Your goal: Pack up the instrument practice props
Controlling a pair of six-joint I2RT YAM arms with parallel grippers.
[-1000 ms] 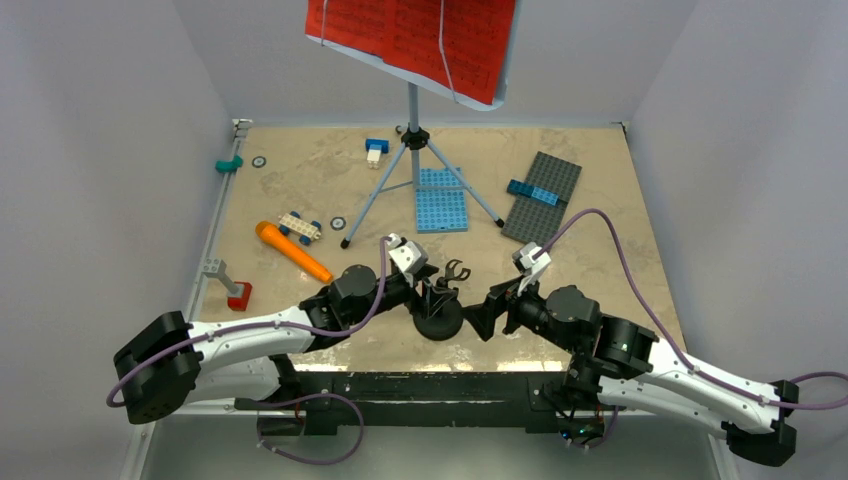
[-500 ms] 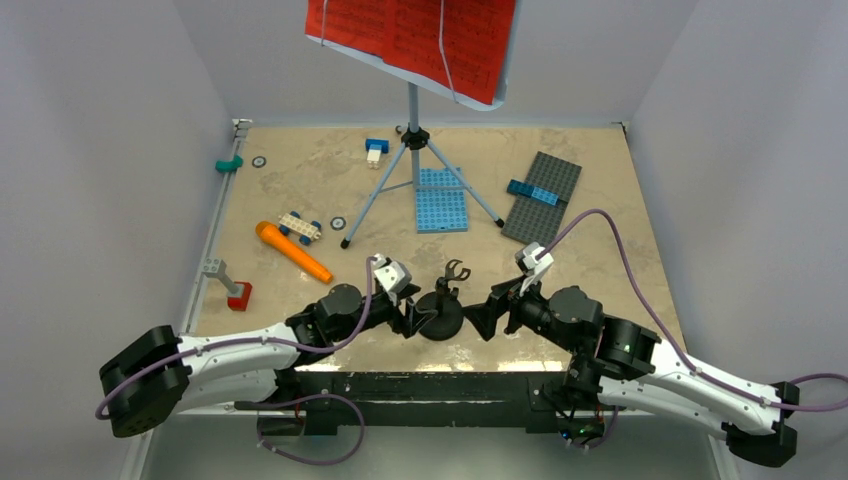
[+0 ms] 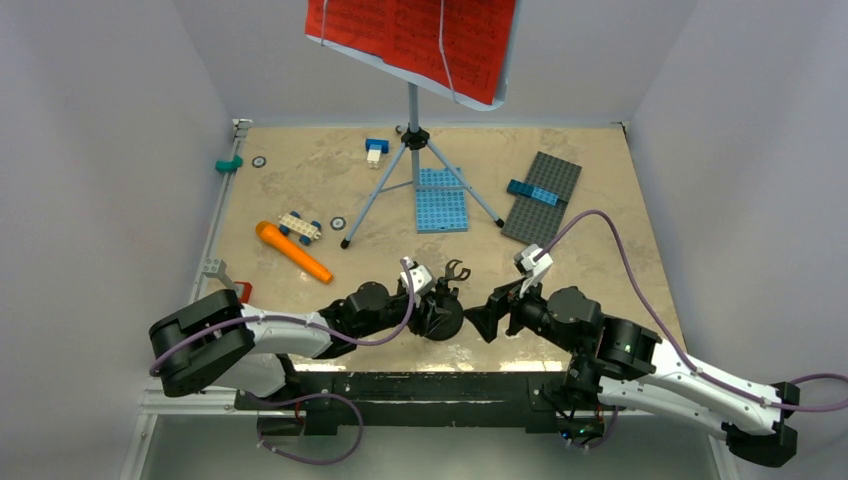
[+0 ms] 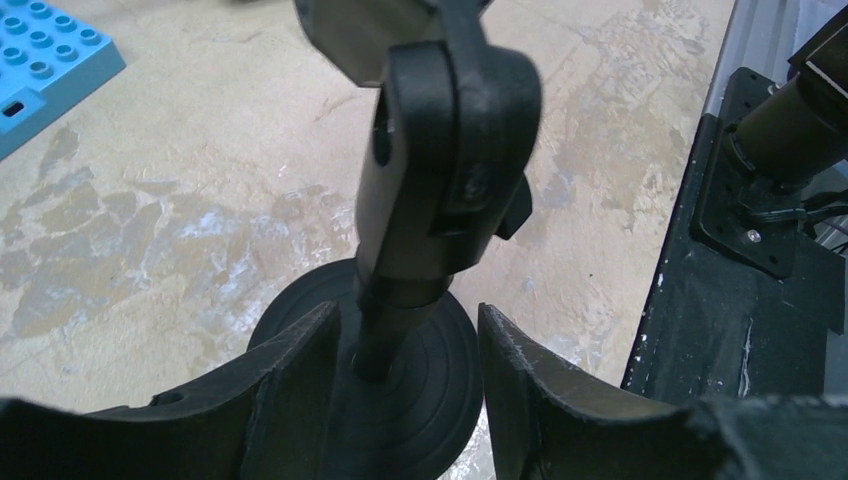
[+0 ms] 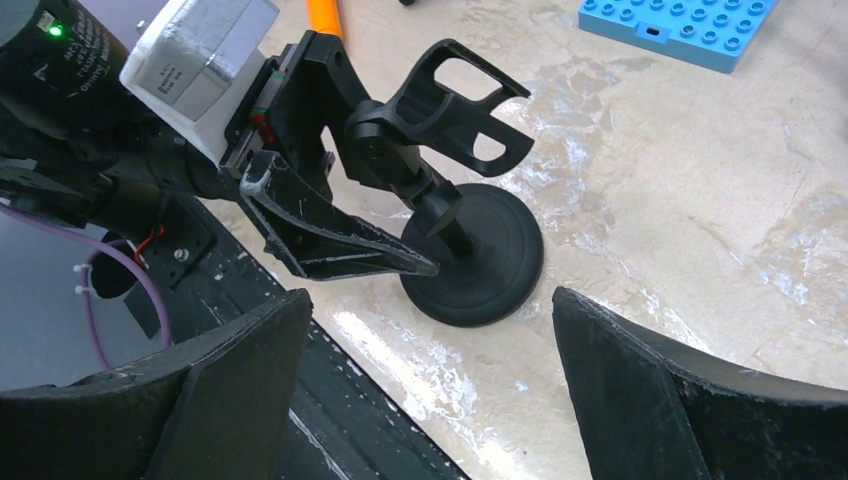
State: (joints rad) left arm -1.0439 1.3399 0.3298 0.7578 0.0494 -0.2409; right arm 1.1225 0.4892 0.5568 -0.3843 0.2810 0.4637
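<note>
The black microphone stand (image 3: 443,303) stands upright on its round base (image 5: 480,262) near the table's front edge, its clip (image 5: 455,100) empty. My left gripper (image 4: 408,310) is open and straddles the stand's stem (image 4: 385,335) just above the base, with a gap showing on the right side. To the stand's right my right gripper (image 5: 430,298) hangs wide open, apart from it. The orange microphone (image 3: 292,251) lies on the table to the left. At the back stands the pale-blue music stand (image 3: 413,135) on its tripod, with red sheet-music pages (image 3: 410,35) on it.
A blue studded plate (image 3: 441,200) and a grey one (image 3: 542,197) lie behind the grippers. The small wheeled car (image 3: 300,227) sits by the microphone. A red and grey block (image 3: 238,293) is at the left edge. The dark front rail (image 4: 740,330) runs close to the stand.
My left gripper drew back to the left, then came right again and now has its jaws round the stand's stem. The stand and the right arm have stayed where they were.
</note>
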